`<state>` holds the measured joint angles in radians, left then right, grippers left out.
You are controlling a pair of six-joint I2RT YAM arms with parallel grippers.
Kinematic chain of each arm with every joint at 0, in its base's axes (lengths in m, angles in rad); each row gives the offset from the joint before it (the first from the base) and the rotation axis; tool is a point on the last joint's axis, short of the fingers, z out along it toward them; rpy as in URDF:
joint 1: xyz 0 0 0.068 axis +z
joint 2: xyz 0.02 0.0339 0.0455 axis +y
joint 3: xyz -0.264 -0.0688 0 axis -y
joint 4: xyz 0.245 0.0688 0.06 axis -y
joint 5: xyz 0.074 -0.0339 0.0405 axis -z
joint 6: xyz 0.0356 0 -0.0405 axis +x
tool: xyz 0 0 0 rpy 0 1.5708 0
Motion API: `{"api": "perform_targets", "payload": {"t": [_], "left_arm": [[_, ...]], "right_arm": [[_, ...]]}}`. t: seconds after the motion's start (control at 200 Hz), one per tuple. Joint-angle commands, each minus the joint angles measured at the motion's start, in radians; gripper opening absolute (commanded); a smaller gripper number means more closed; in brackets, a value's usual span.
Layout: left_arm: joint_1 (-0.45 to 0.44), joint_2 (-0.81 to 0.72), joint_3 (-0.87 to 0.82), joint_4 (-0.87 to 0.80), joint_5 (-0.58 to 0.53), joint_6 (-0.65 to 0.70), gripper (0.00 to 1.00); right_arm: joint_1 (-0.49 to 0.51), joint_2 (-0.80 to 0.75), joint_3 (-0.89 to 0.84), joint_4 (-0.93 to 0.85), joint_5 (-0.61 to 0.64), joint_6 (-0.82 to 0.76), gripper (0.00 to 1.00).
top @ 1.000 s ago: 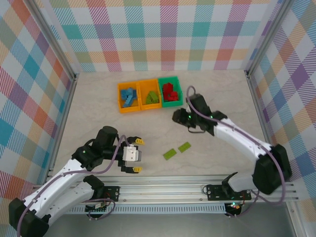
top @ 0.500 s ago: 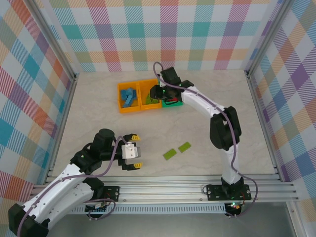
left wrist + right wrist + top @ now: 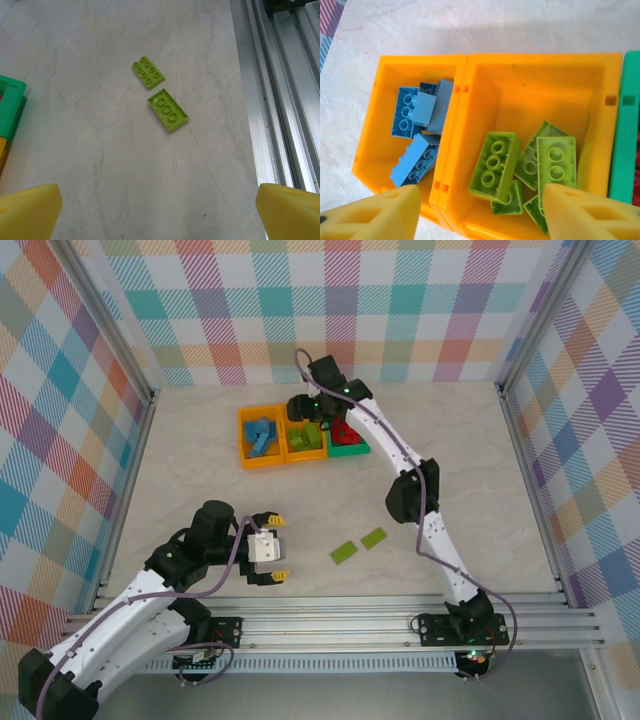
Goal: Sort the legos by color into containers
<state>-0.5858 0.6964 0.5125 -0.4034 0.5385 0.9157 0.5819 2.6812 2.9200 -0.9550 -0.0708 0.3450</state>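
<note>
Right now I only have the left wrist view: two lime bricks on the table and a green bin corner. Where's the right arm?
Observer: The right arm reaches over the middle orange bin, its jaws open and holding nothing.
Operator: What's in that bin?
Observer: Several lime bricks, loosely piled.
Operator: And the other bins?
Observer: Blue bricks lie in the left orange bin, red bricks in the green bin.
</note>
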Motion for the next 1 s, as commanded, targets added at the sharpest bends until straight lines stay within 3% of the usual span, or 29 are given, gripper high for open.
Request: {"api": "perform_targets", "payload": {"t": [0.0,0.26,0.41,0.51,0.725,0.805,0.995], "left_arm": [[0.007,0.003,-0.005,0.031,0.006,-0.045,1.00],[0.007,0.053,0.024,0.062,-0.026,-0.174,1.00],[0.007,0.108,0.113,0.106,-0.218,-0.535,1.00],[0.000,0.197,0.208,0.050,-0.195,-0.669,1.00],[-0.093,0.315,0.363,-0.118,-0.264,-0.772,0.98],[-0.149,0.325,0.368,-0.100,-0.301,-0.814,0.99],[-0.294,0.430,0.395,-0.066,-0.446,-0.900,0.98]], "right_arm": [[-0.007,0.048,0.157,-0.248,0.005,-0.054,0.70],[-0.001,0.023,0.232,-0.477,-0.021,-0.191,0.78],[0.001,-0.045,0.197,-0.645,0.013,-0.252,0.89],[0.022,-0.150,0.074,-0.661,0.085,-0.273,0.91],[0.035,-0.524,-0.404,-0.626,0.255,-0.322,0.94],[0.035,-0.733,-0.675,-0.531,0.238,-0.324,1.00],[0.029,-1.204,-1.223,-0.323,0.180,-0.205,1.00]]}}
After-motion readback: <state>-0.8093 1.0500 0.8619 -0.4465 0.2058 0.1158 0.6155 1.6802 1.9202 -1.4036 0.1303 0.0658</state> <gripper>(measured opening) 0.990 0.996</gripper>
